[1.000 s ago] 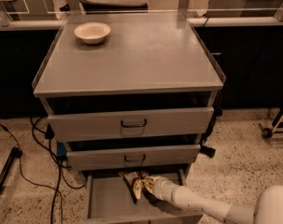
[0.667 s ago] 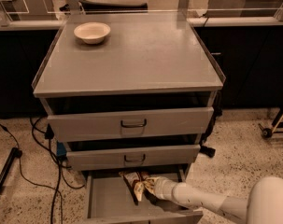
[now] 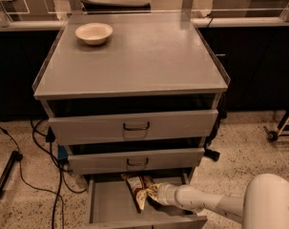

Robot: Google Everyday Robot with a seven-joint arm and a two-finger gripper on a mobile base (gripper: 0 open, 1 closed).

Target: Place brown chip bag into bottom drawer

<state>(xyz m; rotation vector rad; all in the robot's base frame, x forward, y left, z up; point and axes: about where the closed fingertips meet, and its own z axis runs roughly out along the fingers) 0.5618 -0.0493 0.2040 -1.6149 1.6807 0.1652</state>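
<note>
lower centre: crinkly cream-and-brown chip bag [image 3: 134,187], long axis up-frame, in the grey metal bottom drawer [image 3: 105,203], just left of my gripper [image 3: 153,194]; whether it grips, i cannot tell.

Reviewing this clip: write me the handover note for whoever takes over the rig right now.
Gripper: low inside the open bottom drawer, right against the brown chip bag; whether it grips the bag cannot be told.
Brown chip bag: inside the drawer, toward the back, near the middle; resting or held is unclear.
Done: drawer is open, bag is in it.
Left: make sure the bag is let go and lies on the drawer floor, then draw the arm out.
Aside: the bowl sits on the cabinet top, back left.
</note>
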